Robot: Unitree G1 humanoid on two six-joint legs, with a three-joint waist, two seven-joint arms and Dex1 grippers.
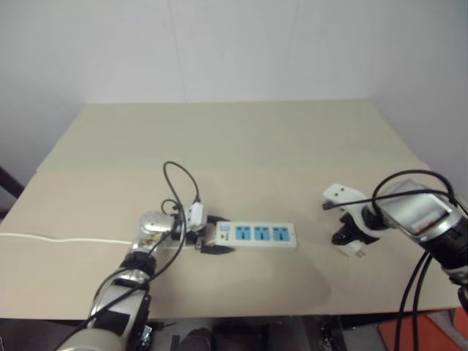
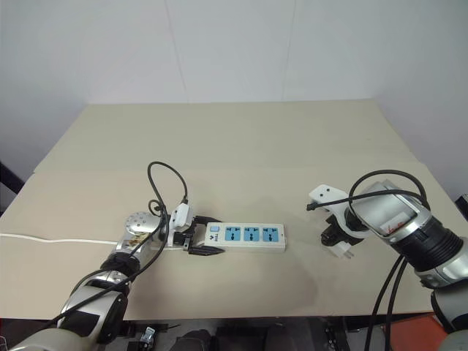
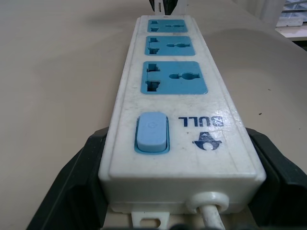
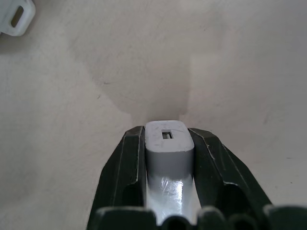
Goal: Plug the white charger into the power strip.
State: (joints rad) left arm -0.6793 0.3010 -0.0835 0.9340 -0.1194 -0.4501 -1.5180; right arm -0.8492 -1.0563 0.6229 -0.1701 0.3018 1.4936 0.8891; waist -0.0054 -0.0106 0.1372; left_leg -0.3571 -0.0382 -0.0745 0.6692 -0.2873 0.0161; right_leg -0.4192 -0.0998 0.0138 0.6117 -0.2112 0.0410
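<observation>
The power strip (image 1: 257, 235) lies flat at the middle of the tan table, its three blue sockets facing up. My left gripper (image 1: 210, 240) is shut on its switch end, one black finger (image 3: 79, 182) on each long side, and the strip (image 3: 172, 110) runs straight away from that wrist. The thin white cord (image 1: 58, 239) trails off to the left. To the right of the strip, apart from it, my right gripper (image 2: 338, 241) points down at the table, shut on the white charger (image 4: 168, 146). The charger (image 2: 342, 251) sits low between the black fingers (image 4: 122, 167), just over the tabletop.
The tan table (image 1: 241, 146) stretches bare behind the strip and in the gap between strip and charger. Its front edge runs close below both arms. Black cables loop over each wrist. An orange object (image 1: 439, 333) sits below the table's right front corner.
</observation>
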